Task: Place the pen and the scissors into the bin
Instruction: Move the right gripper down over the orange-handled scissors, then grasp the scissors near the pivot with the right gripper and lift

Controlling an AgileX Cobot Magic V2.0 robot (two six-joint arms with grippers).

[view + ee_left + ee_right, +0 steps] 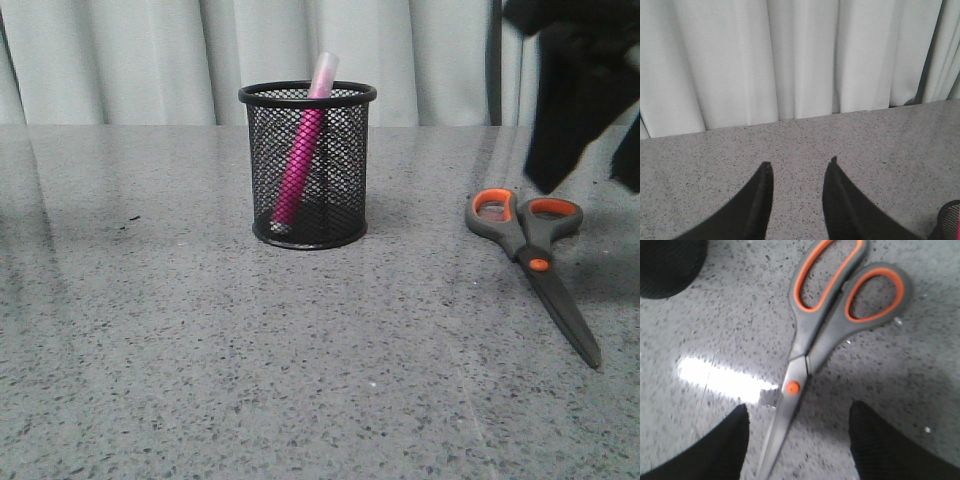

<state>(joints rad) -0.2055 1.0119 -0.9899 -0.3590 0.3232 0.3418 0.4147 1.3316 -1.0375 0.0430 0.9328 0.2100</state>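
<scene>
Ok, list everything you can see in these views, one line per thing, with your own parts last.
bin: one, black wire mesh, upright on the table, centre of the front view.
pen: one, magenta-pink with a pale cap, leaning inside the bin, cap poking above the rim.
scissors: one pair, dark grey with orange-lined loops and an orange pivot, lying flat on the table right of the bin, closed, tips toward the camera.
table: one, grey speckled surface.
curtain: pale, pleated, behind the table.
left gripper: black, open, holding nothing, above bare table.
right gripper: black, open, above the scissors, nothing between its fingers.
</scene>
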